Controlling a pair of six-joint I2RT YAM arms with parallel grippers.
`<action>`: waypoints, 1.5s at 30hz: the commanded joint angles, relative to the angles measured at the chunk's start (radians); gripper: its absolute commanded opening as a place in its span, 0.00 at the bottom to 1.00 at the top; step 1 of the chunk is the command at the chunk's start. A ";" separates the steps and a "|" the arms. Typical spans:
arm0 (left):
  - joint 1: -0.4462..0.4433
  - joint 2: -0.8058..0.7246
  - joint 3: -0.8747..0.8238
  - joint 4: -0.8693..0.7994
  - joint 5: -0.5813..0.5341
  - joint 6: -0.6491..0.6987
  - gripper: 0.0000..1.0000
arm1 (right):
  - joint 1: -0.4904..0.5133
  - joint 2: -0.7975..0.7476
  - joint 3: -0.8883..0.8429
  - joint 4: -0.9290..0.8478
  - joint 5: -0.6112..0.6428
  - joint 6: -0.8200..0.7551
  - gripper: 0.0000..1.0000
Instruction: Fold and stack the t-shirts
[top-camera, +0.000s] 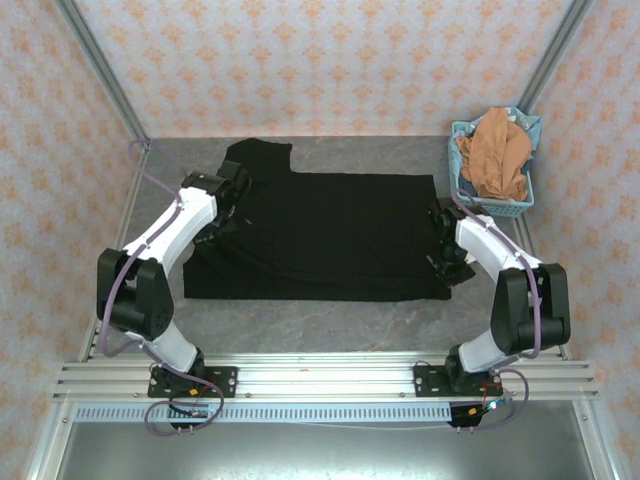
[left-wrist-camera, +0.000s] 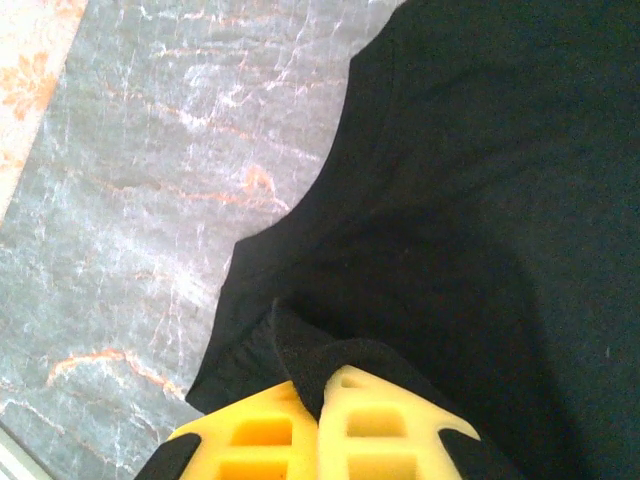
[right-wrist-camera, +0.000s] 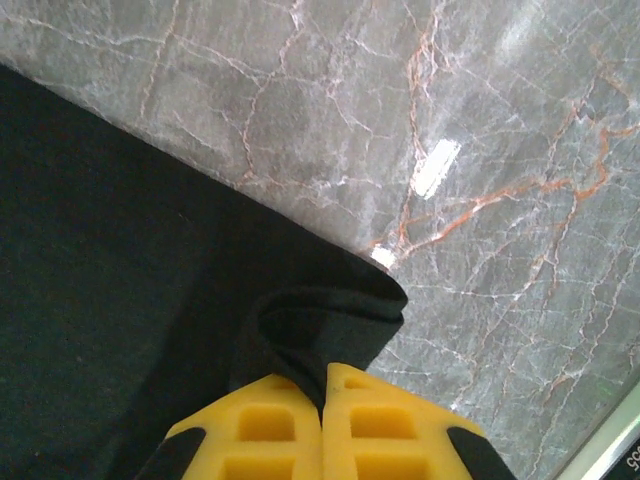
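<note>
- On the grey bench (top-camera: 320, 325), between the two arms, the black t-shirt (top-camera: 330, 235) lies folded in half lengthwise.
- One sleeve (top-camera: 258, 158) pokes out at the far left corner, away from the arms. The side facing up looks plain black.
- The left gripper (left-wrist-camera: 322, 392) is squeezed tight on the left edge of the black t-shirt, just below that sleeve. A little bump of cloth sticks up between its yellow fingers (left-wrist-camera: 260, 440).
- The right gripper (right-wrist-camera: 322, 378) is squeezed tight on the right edge of the same shirt. The cloth curls up in a small loop at its tips, with bare bench right beside it.
- I think each arm holds one side so both can lift together and the cloth does not bunch up.
- Pinching only the edge makes sense, because the rest of the shirt can then hang or slide straight.
- The orange-brown t-shirt (top-camera: 492, 155) sits crumpled in the light blue basket (top-camera: 505, 208) at the far right corner, well apart from the black one.
- I think it waits there because the black shirt takes up most of the room.
- The black shirt is only folded in half and no pile is made, so the job looks near its start.
- Next, both arms need to open and let go of the cloth. If one pulls harder before then, the shirt could twist or slip out of the thin pinch.
</note>
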 joint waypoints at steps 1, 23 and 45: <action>0.014 0.030 0.044 0.021 -0.068 0.031 0.00 | -0.009 0.033 0.041 0.008 0.057 -0.002 0.00; 0.081 0.185 0.201 0.054 0.045 0.071 0.57 | -0.088 0.169 0.148 0.118 -0.013 -0.026 0.43; 0.077 -0.137 -0.365 0.332 0.599 -0.249 0.61 | -0.091 0.062 0.001 0.306 -0.255 0.049 0.32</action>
